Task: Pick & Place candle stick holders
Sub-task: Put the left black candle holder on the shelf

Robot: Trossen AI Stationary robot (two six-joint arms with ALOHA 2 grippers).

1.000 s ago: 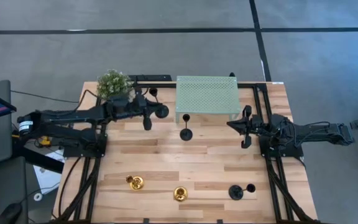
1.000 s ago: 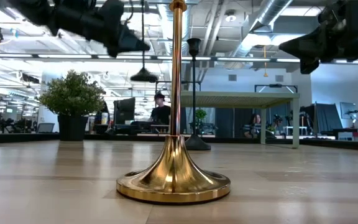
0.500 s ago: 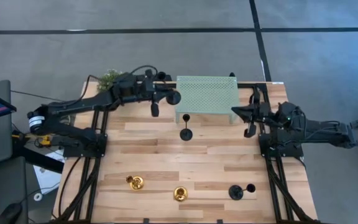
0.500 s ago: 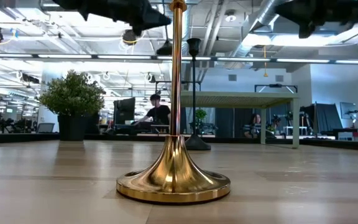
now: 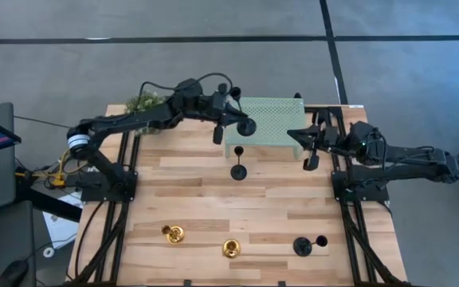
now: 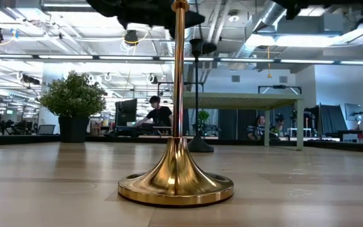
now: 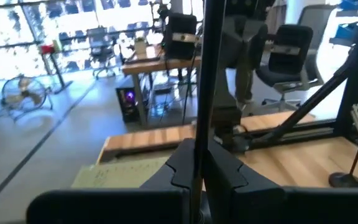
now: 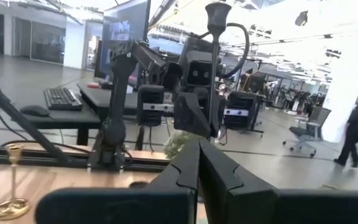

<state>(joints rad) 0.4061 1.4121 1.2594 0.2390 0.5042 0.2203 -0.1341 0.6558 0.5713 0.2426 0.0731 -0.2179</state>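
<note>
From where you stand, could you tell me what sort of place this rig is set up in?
Probably an open-plan office or robotics lab: exposed ceiling ducts, a person at a desk behind the wooden table, and a desk with keyboard and office chair.

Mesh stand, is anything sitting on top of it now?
Nothing shows resting on the mesh stand. The left gripper, shut on a black holder, hangs over its edge by the plant and covers that strip. The right gripper is moving, its fingertips over the opposite end.
</note>
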